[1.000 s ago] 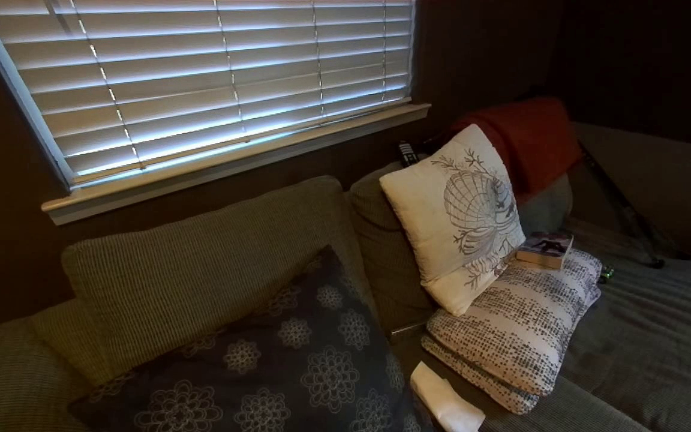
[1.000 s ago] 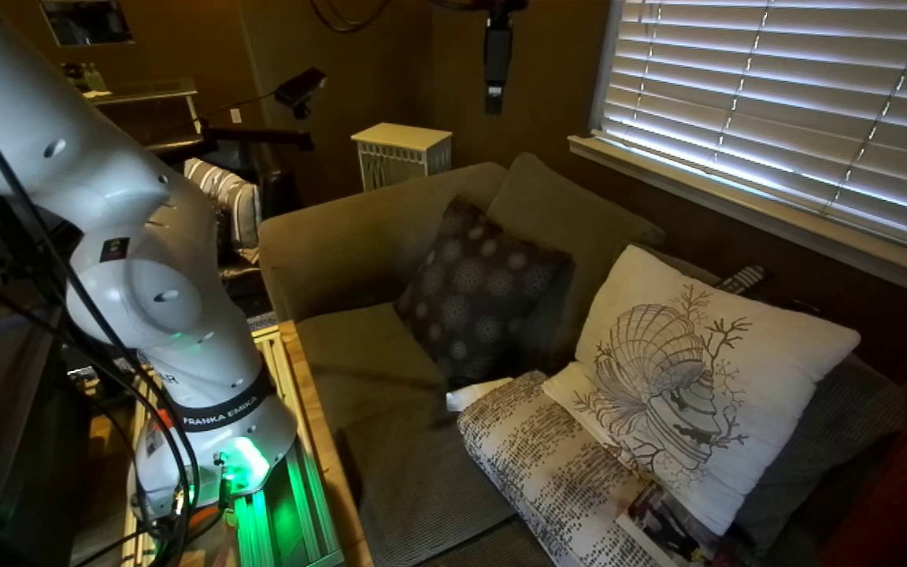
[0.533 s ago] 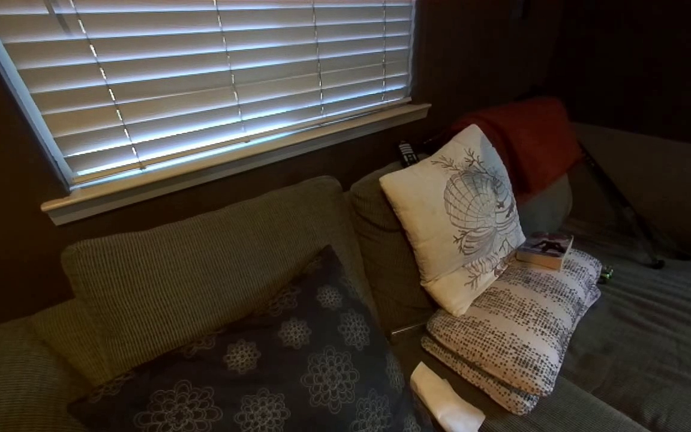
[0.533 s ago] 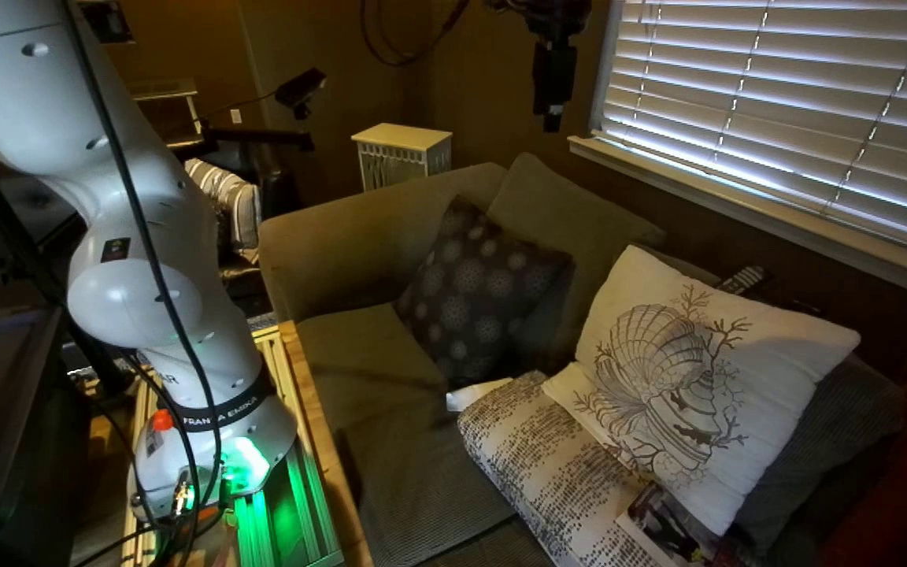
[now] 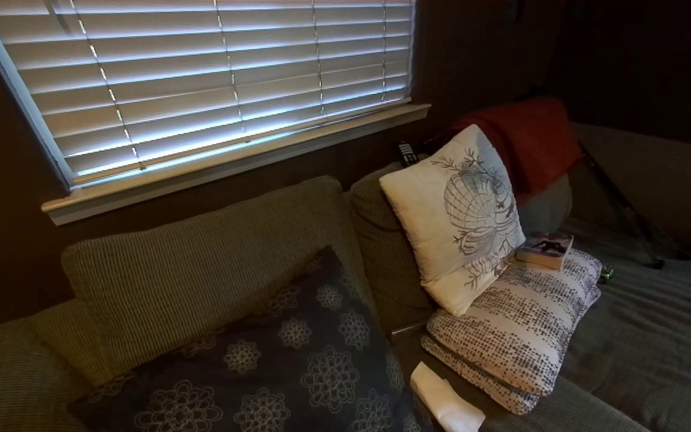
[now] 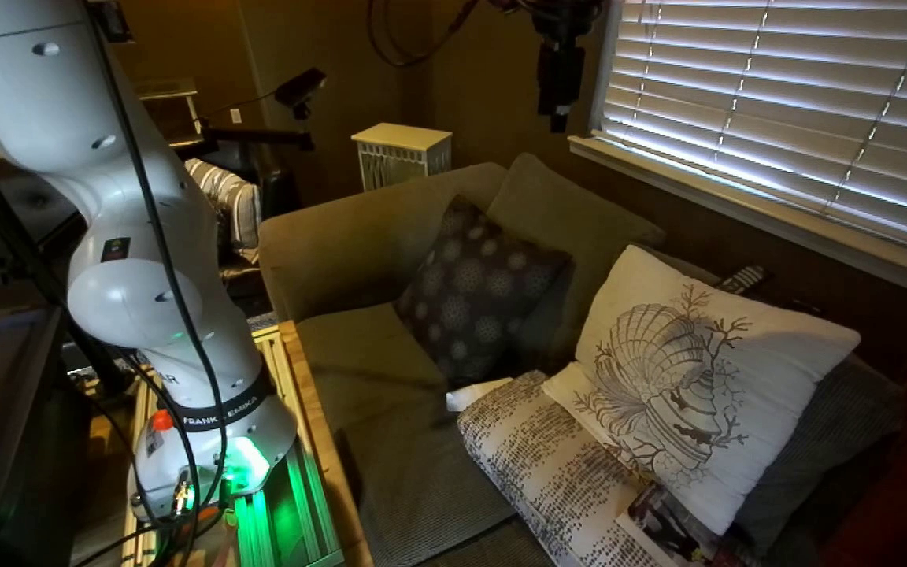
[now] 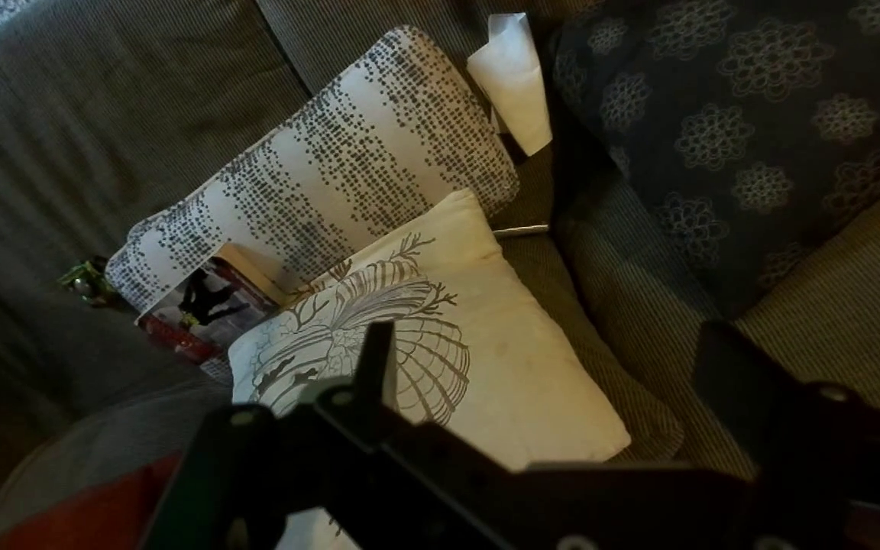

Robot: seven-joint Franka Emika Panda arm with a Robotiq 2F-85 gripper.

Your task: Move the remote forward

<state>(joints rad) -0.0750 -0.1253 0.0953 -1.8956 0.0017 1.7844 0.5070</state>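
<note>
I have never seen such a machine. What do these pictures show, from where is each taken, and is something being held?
The white machine is a robot arm. The two exterior views look from outside; the wrist view looks down past the black gripper at the arm's end. The gripper is open and holds nothing. On the sofa are a dark flowered cushion, a white shell cushion, dotted cushions with a book on them, and a white papery piece. The remote shows at the top of the sofa's back, behind the shell cushion.
</note>
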